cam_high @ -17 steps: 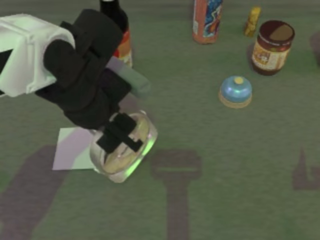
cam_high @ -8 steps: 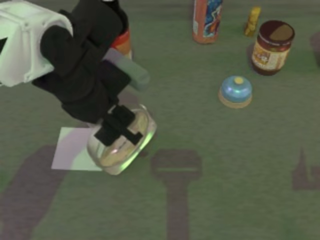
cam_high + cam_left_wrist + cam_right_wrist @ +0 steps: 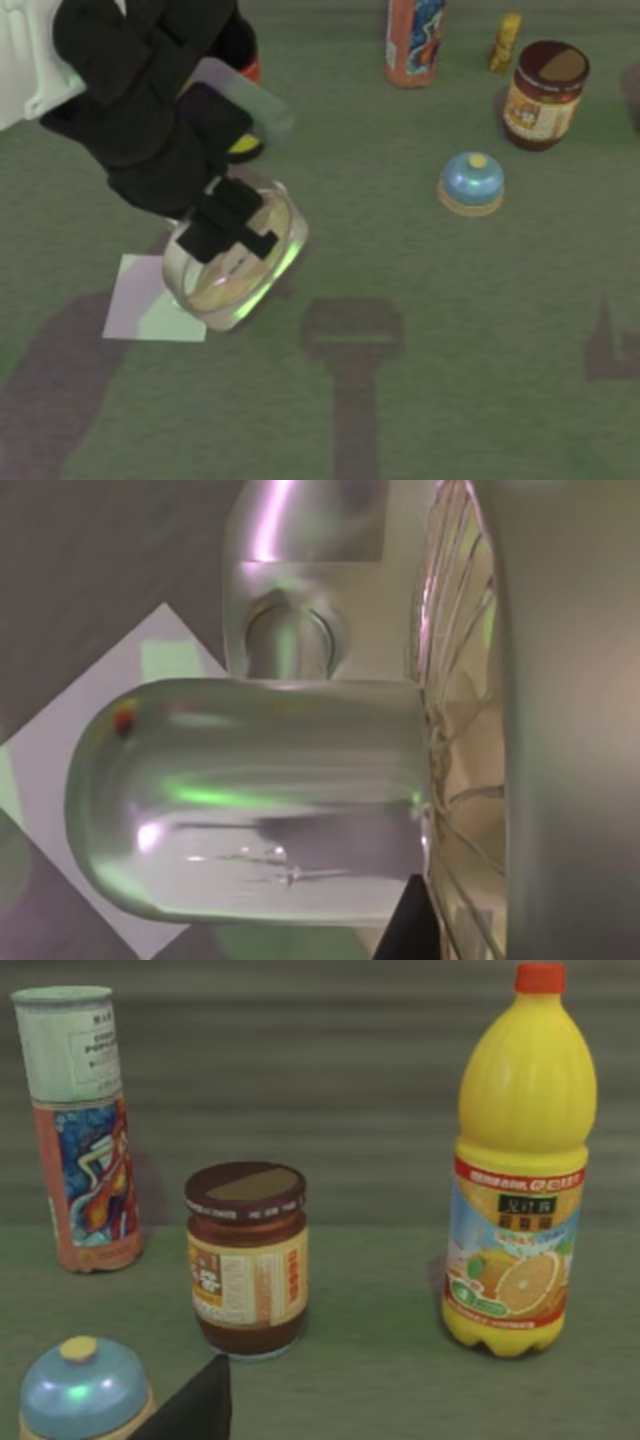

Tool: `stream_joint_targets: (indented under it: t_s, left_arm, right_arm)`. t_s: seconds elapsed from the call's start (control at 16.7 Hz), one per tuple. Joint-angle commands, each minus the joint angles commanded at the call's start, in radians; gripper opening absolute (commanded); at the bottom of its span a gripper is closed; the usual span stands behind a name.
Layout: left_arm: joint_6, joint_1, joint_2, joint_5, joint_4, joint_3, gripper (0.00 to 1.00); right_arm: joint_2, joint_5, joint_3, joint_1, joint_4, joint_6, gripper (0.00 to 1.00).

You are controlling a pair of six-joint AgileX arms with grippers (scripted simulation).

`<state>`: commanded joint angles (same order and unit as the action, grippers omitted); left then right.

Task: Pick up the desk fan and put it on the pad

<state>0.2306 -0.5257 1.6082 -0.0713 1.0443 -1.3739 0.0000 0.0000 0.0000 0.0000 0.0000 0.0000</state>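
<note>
My left gripper (image 3: 230, 228) is shut on the desk fan (image 3: 250, 290), a silver-rimmed disc with a yellowish grille and a green glowing edge, held tilted above the table. The fan overlaps the right part of the pad (image 3: 135, 310), a thin pale square lying flat at the left. In the left wrist view the fan's silver housing (image 3: 250, 800) with its red knob (image 3: 124, 720) fills the picture, with the pad (image 3: 160, 670) behind it. My right gripper (image 3: 195, 1405) shows only as a dark corner in the right wrist view, beside the bell, and is outside the top view.
A blue domed bell (image 3: 471, 182) sits right of centre. At the back stand a brown jar (image 3: 545, 95), a printed can (image 3: 415, 40) and a small yellow item (image 3: 505, 42). An orange juice bottle (image 3: 520, 1170) appears in the right wrist view. A dark bottle (image 3: 240, 50) is behind my left arm.
My left arm has risen and drawn toward the back left, carrying the fan a little to the left, farther over the pad's right edge. Nothing else has moved.
</note>
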Motion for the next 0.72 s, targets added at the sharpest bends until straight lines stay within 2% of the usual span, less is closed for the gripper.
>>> stream_joint_targets:
  t_s: [0.18, 0.3, 0.48, 0.72]
  left_arm:
    - [0.015, -0.005, 0.011, 0.003, 0.006, -0.006, 0.0]
    - [0.071, -0.001, 0.037, 0.012, 0.037, -0.036, 0.0]
    - [0.228, 0.013, 0.096, 0.036, 0.11, -0.107, 0.0]
    - [0.524, 0.041, 0.186, 0.079, 0.231, -0.211, 0.0]
  right_arm:
    - [0.0, 0.0, 0.0, 0.0, 0.0, 0.0, 1.0]
    - [0.0, 0.0, 0.0, 0.0, 0.0, 0.0, 1.0]
    - [0.0, 0.0, 0.0, 0.0, 0.0, 0.0, 1.0]
    - [0.0, 0.0, 0.0, 0.0, 0.0, 0.0, 1.0]
